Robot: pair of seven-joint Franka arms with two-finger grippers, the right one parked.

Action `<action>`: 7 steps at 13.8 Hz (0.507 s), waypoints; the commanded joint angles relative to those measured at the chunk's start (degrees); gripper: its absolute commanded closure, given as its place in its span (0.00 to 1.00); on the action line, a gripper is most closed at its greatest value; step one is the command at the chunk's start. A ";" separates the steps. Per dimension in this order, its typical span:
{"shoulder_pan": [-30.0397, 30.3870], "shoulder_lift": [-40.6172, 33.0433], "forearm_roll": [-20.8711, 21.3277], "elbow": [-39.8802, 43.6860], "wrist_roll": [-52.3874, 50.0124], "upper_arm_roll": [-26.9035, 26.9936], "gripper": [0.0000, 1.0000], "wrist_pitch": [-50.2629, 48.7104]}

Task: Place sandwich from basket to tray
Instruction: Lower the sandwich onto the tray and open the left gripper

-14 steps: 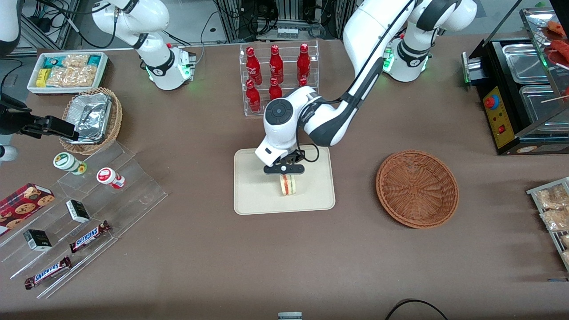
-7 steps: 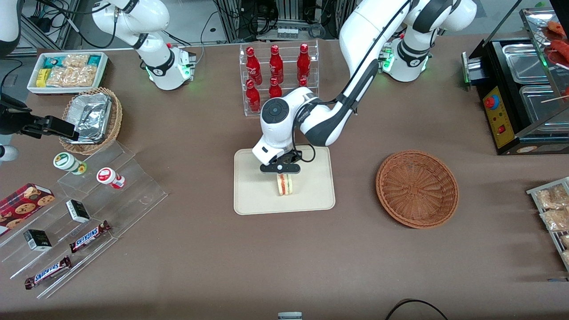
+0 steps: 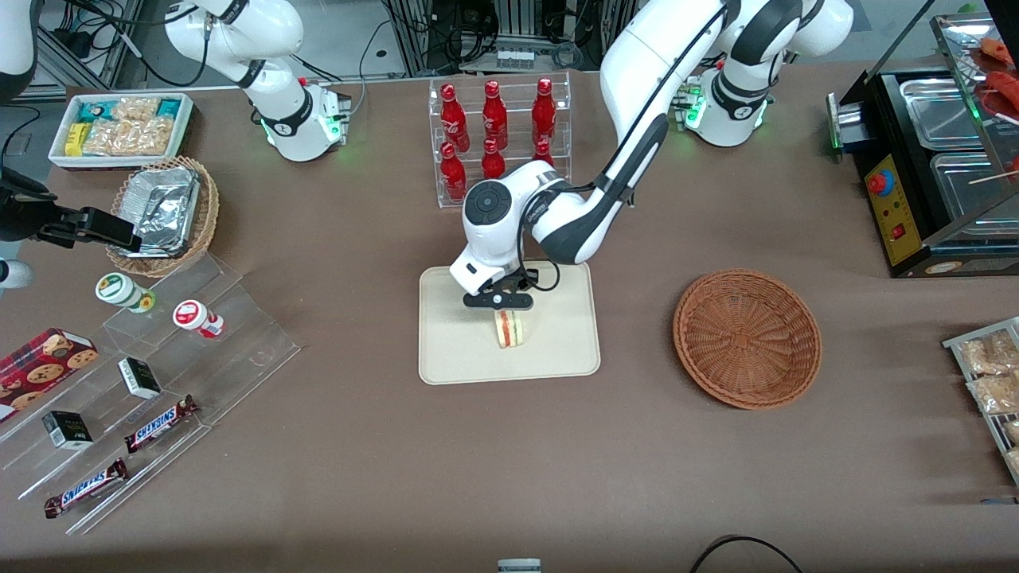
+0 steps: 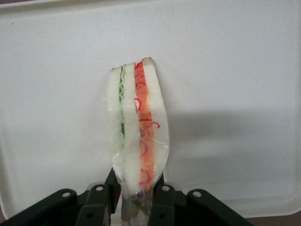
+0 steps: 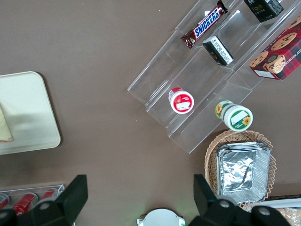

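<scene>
The sandwich, a wedge of pale bread with red and green filling, stands on edge over the middle of the cream tray. My left gripper is shut on its upper end. In the left wrist view the fingers pinch the sandwich from both sides, with the tray underneath. I cannot tell if the sandwich touches the tray. The reddish-brown wicker basket sits empty, toward the working arm's end of the table. The tray also shows in the right wrist view.
A clear rack of red bottles stands farther from the front camera than the tray. A tan basket of foil containers, a white snack bin and a clear stepped display with snacks lie toward the parked arm's end.
The left gripper with the sandwich has shifted slightly toward the parked arm's end and a little farther from the front camera, staying over the tray. The grip is unchanged.
</scene>
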 commanded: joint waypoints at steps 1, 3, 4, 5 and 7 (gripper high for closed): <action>-0.57 -0.34 0.65 0.33 -1.84 0.72 0.00 0.38; -0.30 -1.82 0.56 0.59 -3.68 0.81 0.00 0.12; -0.04 -3.14 0.56 0.59 -4.30 0.98 0.00 -0.06; 0.05 -4.54 0.39 0.68 -5.09 1.16 0.00 -0.58; 0.75 -8.58 0.21 0.68 -8.07 2.12 0.00 -4.52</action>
